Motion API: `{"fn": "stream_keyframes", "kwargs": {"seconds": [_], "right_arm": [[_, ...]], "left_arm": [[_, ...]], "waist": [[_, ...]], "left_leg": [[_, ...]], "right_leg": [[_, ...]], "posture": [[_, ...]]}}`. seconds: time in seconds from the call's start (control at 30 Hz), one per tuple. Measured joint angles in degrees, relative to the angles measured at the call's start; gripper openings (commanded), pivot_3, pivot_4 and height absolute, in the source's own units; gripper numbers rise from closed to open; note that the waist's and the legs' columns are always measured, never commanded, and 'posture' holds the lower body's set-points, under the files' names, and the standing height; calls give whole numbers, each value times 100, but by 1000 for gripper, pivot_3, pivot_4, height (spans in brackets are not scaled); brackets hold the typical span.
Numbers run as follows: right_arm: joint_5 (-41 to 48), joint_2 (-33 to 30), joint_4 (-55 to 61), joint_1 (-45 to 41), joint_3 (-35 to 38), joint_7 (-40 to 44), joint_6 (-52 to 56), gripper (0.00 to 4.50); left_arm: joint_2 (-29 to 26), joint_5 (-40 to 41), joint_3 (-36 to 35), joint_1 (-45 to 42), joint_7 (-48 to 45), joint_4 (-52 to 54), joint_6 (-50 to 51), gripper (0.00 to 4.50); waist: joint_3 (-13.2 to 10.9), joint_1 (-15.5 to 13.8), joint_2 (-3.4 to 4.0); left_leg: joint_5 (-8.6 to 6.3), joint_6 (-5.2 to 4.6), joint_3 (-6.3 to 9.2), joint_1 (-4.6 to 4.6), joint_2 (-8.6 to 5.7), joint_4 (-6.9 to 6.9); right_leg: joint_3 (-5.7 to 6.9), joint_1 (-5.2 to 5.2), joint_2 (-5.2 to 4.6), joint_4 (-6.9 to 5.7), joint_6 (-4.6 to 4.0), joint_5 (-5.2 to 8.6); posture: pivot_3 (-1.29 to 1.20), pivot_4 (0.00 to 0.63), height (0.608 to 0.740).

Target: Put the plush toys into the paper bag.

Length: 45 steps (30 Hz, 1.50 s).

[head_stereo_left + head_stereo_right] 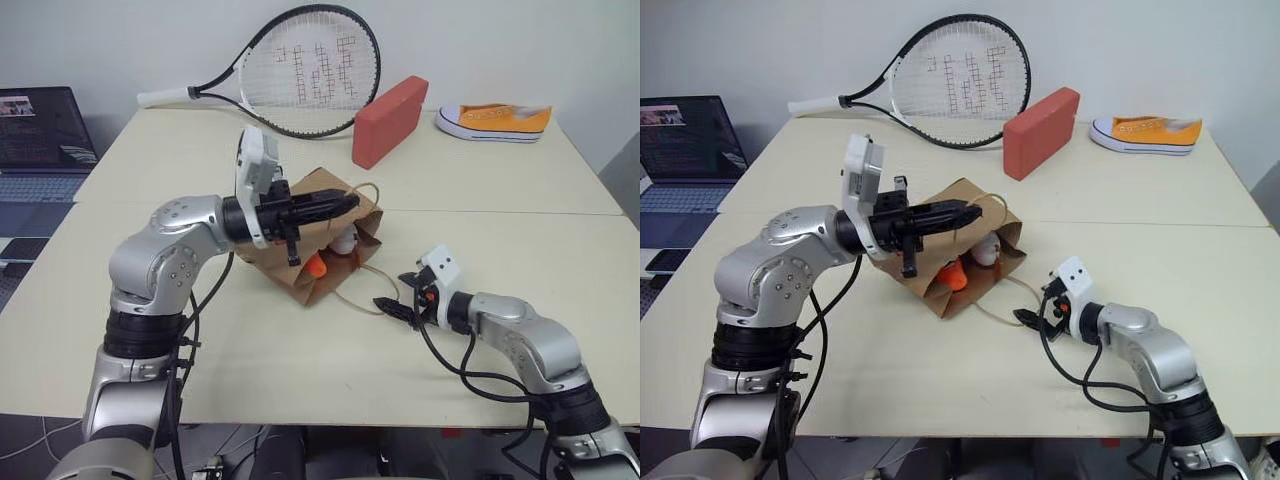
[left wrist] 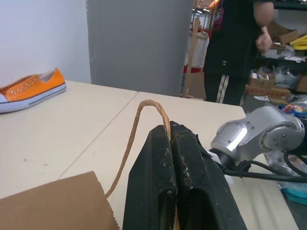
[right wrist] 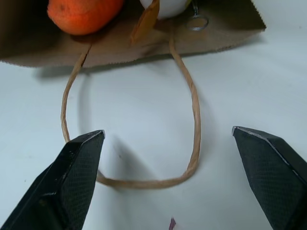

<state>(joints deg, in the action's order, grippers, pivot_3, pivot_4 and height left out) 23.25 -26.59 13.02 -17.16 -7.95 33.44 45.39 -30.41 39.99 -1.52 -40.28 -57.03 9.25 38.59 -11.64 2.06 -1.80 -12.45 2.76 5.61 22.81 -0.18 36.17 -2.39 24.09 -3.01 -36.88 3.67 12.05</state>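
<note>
Inside the brown kraft paper bag, the orange carrot plush and white egg plush are lying half hidden; the left gripper is pinching the bag's upper twisted handle; the right gripper is hanging spread over the lower handle loop.

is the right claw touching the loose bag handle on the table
Apart. The right wrist view shows the open right claw straddling the lower handle, with bare table between the right finger and the loop.

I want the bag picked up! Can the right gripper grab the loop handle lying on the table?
Probably yes: the right gripper is open, and the lower handle lies flat between its fingers with nothing covering it.
</note>
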Motion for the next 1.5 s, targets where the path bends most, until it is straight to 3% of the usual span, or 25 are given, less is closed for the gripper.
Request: {"fn": "stream_keyframes", "kwargs": {"seconds": [0.33,0.43,0.6,0.8,0.93,1.23,1.5], "right_arm": [[181,219,-141,-150,30,125,149,28],[582,189,127,-158,344,154,525,28],[1740,-98,931,-258,1500,90,1495,28],[3614,-135,1275,-871,2838,-780,2720,28],[5049,-570,1109,-1405,3424,-1702,3081,28],[7050,-1460,289,-2002,3404,-3526,2525,28],[7134,-1602,51,-1844,2859,-4160,2075,28]], "left_arm": [[-105,0,-19,5,4,-2,0,0],[-156,8,-32,-13,-3,-38,1,0],[-189,119,-171,-206,-5,-129,83,0],[-164,153,-162,-542,-140,-469,85,0],[-67,33,-104,-937,-346,-957,-105,0],[438,-620,194,-1741,-745,-2270,-920,0],[882,-1024,349,-1887,-717,-3040,-1173,0]], "waist": [[0,-3,0],[-1,-13,0],[-1,-27,1],[-1,-24,2],[-1,-24,1],[-2,-23,1],[-2,-9,2]], "left_leg": [[0,0,3,2,0,-1],[0,0,3,4,-1,0],[0,0,7,6,-1,0],[0,-1,5,5,-1,0],[0,-1,3,8,-2,0],[0,-2,1,12,-2,-3],[0,-3,0,12,-2,-2]], "right_leg": [[1,1,1,0,0,0],[1,0,0,1,3,-2],[3,0,0,2,3,-2],[3,0,0,0,2,-1],[2,0,-1,3,-2,1],[1,2,-1,4,-5,2],[-1,3,0,2,-3,1]], "posture": [[0,150,740],[0,150,740],[0,150,740],[0,150,740],[0,150,740],[0,150,740],[0,150,740]]}}
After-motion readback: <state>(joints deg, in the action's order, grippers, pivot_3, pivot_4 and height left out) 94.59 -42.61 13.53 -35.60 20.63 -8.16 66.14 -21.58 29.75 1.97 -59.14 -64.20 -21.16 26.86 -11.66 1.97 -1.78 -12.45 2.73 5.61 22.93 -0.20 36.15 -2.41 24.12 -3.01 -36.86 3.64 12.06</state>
